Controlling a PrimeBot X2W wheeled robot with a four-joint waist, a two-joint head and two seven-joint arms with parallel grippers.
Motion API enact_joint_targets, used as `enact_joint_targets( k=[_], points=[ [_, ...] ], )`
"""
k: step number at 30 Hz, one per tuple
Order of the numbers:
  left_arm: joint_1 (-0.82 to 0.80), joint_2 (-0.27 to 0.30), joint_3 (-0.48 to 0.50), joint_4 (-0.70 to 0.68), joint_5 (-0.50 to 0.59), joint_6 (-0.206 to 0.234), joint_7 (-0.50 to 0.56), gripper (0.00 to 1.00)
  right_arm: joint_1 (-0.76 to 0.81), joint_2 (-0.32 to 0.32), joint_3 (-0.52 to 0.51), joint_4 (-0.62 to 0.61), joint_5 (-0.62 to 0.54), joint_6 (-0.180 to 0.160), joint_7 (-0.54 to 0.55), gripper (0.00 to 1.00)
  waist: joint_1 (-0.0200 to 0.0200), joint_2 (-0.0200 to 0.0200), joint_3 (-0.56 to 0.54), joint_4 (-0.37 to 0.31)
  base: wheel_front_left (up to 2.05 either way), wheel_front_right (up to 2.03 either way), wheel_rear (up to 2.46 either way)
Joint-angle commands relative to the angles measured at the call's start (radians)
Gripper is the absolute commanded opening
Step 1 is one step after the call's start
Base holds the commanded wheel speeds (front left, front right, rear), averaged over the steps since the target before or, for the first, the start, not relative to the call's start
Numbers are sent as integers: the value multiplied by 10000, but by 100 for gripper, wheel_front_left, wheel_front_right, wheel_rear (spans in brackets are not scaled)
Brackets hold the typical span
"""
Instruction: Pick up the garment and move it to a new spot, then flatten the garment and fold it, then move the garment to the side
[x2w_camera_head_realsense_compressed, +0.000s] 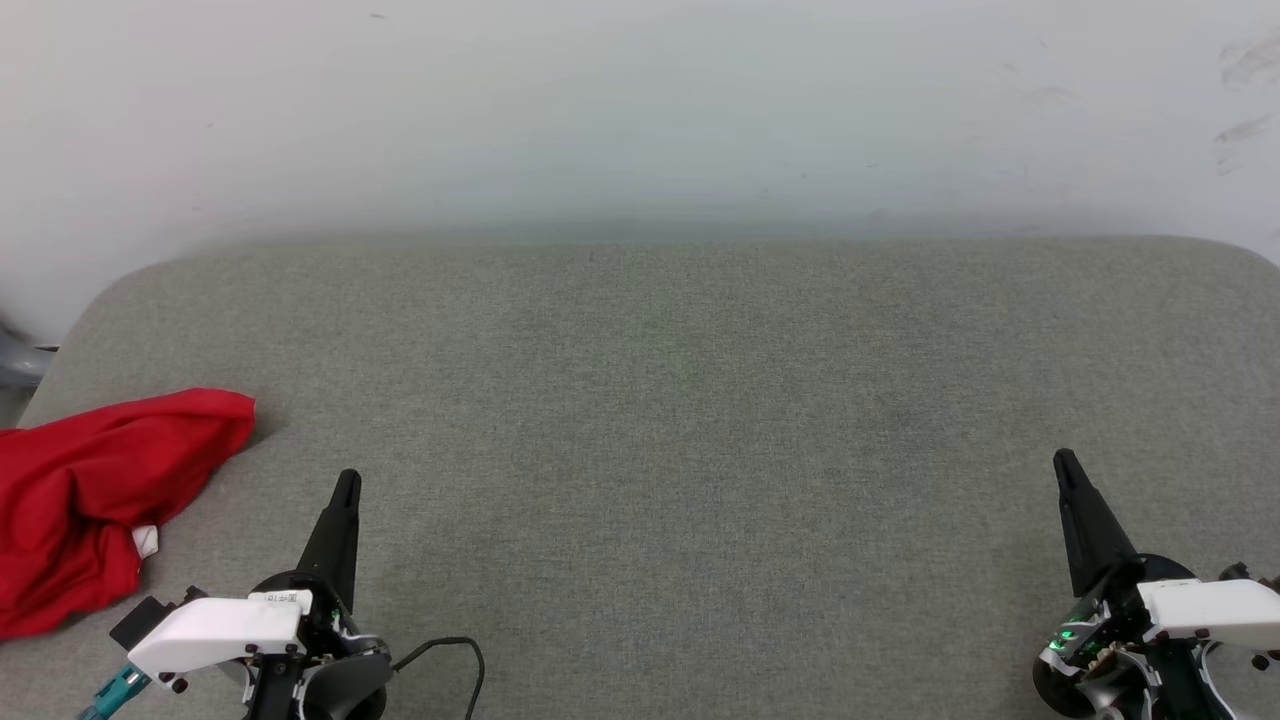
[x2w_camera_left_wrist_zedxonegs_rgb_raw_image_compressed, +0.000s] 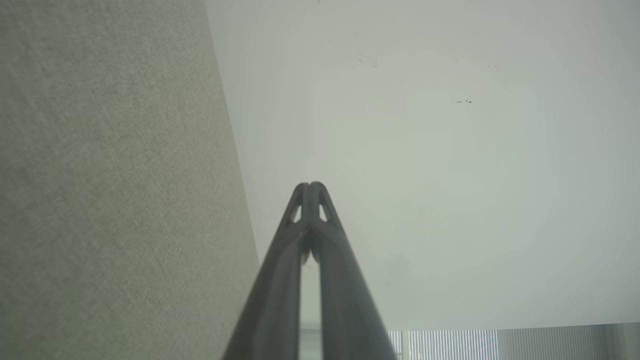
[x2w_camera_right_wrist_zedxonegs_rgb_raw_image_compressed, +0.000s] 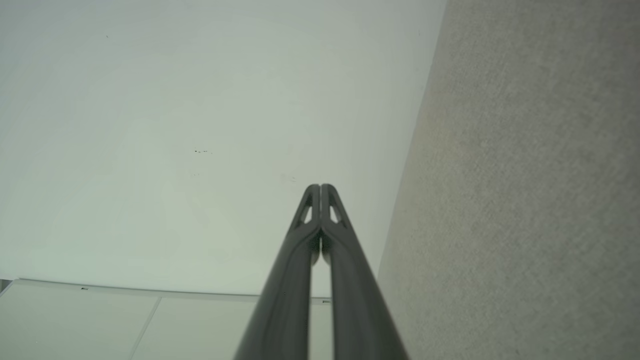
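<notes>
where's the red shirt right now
In the head view the garment lies crumpled at the far left edge of the grey table, just left of the shut left pincer.

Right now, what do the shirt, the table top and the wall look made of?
Shirt: soft red fabric, probably knit or jersey-like, matte; it lies crumpled in loose folds.
Table top: grey-green cloth cover, woven or felt-like, matte, with a fine speckled texture; what lies under it is hidden.
Wall: smooth, likely painted surface, dull white, with a few dark scuffs.
</notes>
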Motion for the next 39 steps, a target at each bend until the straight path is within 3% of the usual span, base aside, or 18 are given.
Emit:
enact_joint_targets(
  k=[1,39],
  points=[
    [-56,-20,27,-15,4,-44,19,0,-131,30,8,6,-50,-4,-11,0,0,0,0,0,0,0,0],
    [-57,-20,27,-15,4,-44,19,0,-130,30,8,6,-51,-4,-11,0,0,0,0,0,0,0,0]
  ],
)
